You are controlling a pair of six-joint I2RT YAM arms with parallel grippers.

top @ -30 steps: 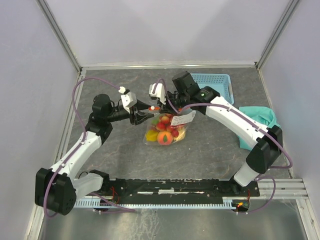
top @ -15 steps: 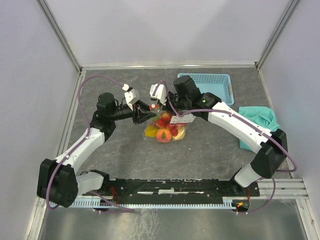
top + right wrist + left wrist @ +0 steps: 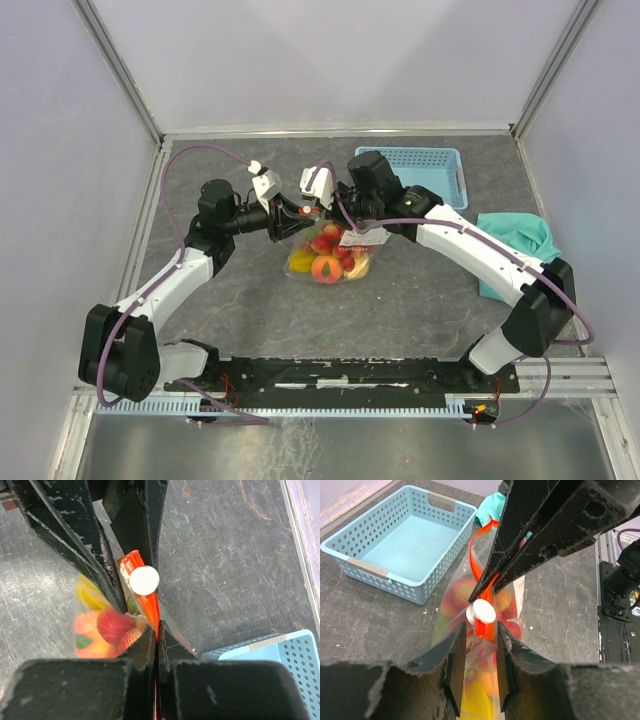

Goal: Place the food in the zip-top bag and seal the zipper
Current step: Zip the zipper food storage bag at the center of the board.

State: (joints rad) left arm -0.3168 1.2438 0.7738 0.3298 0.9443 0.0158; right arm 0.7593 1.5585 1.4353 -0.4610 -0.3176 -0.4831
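Note:
The clear zip-top bag (image 3: 330, 258) hangs by its mouth at the table's middle. It holds the food: a peach (image 3: 327, 267), red strawberries (image 3: 111, 625) and a yellow lemon (image 3: 87, 594). My right gripper (image 3: 158, 630) is shut on the red-orange zipper (image 3: 149, 607), just behind the white slider (image 3: 144, 580). My left gripper (image 3: 477, 630) comes from the other side. Its jaws stand open but narrow, straddling the strip right below the slider (image 3: 484, 611), with a thin gap on one side. In the top view the left gripper (image 3: 288, 218) and the right gripper (image 3: 322, 207) meet above the bag.
A light-blue plastic basket (image 3: 425, 170) stands empty at the back right, close behind the right arm. A teal cloth (image 3: 520, 245) lies crumpled at the right edge. Dark stone-patterned table (image 3: 230, 300) surrounds the bag.
My left arm has reached farther in toward the bag's mouth and its jaws have narrowed around the zipper. The right gripper keeps its hold; the bag has shifted slightly.

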